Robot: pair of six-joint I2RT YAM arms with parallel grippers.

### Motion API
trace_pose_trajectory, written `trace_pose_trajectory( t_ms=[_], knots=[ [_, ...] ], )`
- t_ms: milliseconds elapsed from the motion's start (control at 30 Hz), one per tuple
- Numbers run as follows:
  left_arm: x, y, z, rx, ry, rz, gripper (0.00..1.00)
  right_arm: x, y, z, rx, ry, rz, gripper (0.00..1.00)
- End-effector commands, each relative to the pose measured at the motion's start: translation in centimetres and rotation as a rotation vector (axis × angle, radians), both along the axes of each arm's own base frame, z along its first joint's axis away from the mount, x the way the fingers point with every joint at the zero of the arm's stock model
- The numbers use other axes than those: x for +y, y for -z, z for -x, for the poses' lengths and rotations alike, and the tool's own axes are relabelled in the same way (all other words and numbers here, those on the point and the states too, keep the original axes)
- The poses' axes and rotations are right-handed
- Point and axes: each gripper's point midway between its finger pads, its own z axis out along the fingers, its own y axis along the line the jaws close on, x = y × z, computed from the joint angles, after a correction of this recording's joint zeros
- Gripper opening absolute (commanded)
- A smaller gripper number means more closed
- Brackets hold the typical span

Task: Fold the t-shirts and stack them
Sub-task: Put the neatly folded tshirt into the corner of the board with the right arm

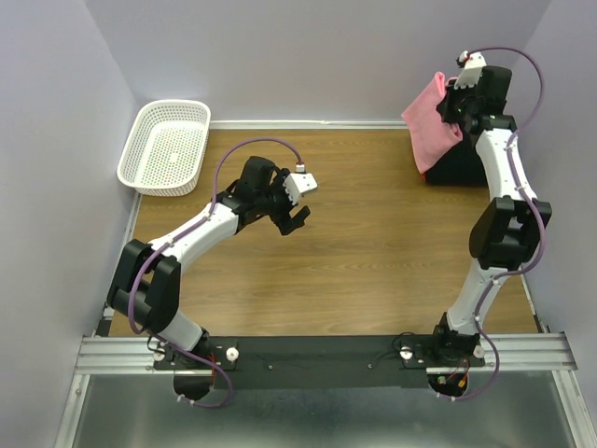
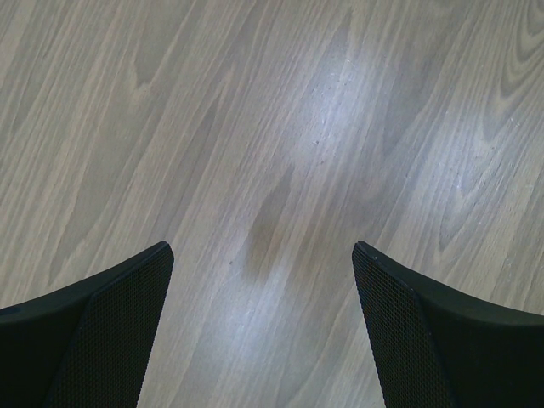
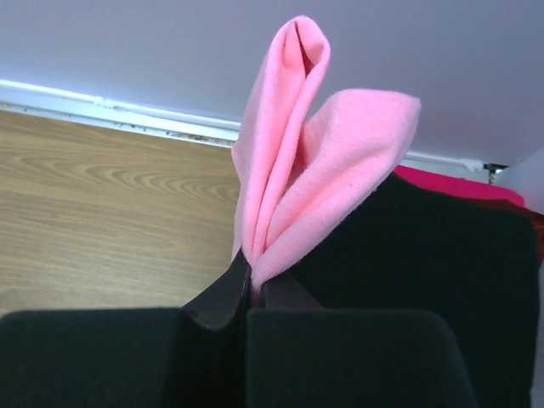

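Note:
A pink t-shirt (image 1: pixel 431 119) hangs at the back right of the table, pinched in my right gripper (image 1: pixel 453 105). In the right wrist view the pink cloth (image 3: pixel 297 161) rises in folds from between the shut jaws of that gripper (image 3: pixel 255 285). Under and behind it lies a black t-shirt (image 1: pixel 457 166), seen also in the right wrist view (image 3: pixel 442 263), with a red one (image 3: pixel 463 185) showing at its far edge. My left gripper (image 1: pixel 293 220) is open and empty above the bare wood at table centre-left, as the left wrist view (image 2: pixel 263 255) shows.
A white plastic basket (image 1: pixel 166 146) stands at the back left corner, empty. The wooden table (image 1: pixel 373 261) ends at the back wall and side walls. The black pile sits against the back wall, near the right corner.

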Motion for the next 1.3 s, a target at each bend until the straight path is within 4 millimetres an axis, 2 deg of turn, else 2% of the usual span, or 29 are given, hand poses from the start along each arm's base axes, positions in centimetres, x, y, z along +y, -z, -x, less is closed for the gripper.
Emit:
trace_pose_trajectory(
  t_ms=[0, 133, 267, 333, 367, 500, 900, 1167, 1233, 1267],
  knots=[
    [0.0, -0.6, 0.2, -0.014, 0.007, 0.019, 0.94, -1.1, -5.1, 1.1, -0.082, 0.008, -0.021, 0.01],
    [0.1, -0.5, 0.1, -0.008, 0.005, 0.016, 0.94, -2.4, -4.1, 1.1, -0.062, 0.023, -0.020, 0.01],
    [0.2, -0.1, 0.0, -0.006, 0.001, -0.001, 0.94, -3.8, -1.9, 0.6, -0.027, 0.030, 0.000, 0.01],
    [0.3, 0.3, 0.1, 0.004, 0.003, -0.013, 0.94, -5.0, 0.0, 0.2, 0.004, 0.039, -0.005, 0.01],
    [0.4, 0.4, 0.1, 0.006, 0.002, -0.017, 0.94, -5.0, 0.0, 0.2, 0.004, 0.039, -0.003, 0.01],
    [0.5, 0.4, 0.1, 0.005, 0.002, -0.028, 0.94, -7.4, 2.2, -0.6, 0.033, 0.071, 0.016, 0.00],
    [0.6, 0.8, -0.1, 0.024, -0.001, -0.046, 0.94, -13.3, 5.3, -1.8, 0.057, 0.112, 0.082, 0.01],
    [0.7, 1.0, -0.1, 0.036, -0.008, -0.055, 0.94, -15.3, 8.9, -2.6, 0.092, 0.087, 0.136, 0.01],
    [0.8, 0.8, -0.1, 0.030, -0.007, -0.058, 0.94, -15.8, 9.4, -2.6, 0.103, 0.107, 0.152, 0.20],
    [0.8, 0.6, -0.2, 0.025, -0.010, -0.057, 0.94, -16.3, 9.3, -2.9, 0.100, 0.127, 0.158, 0.39]
  ],
)
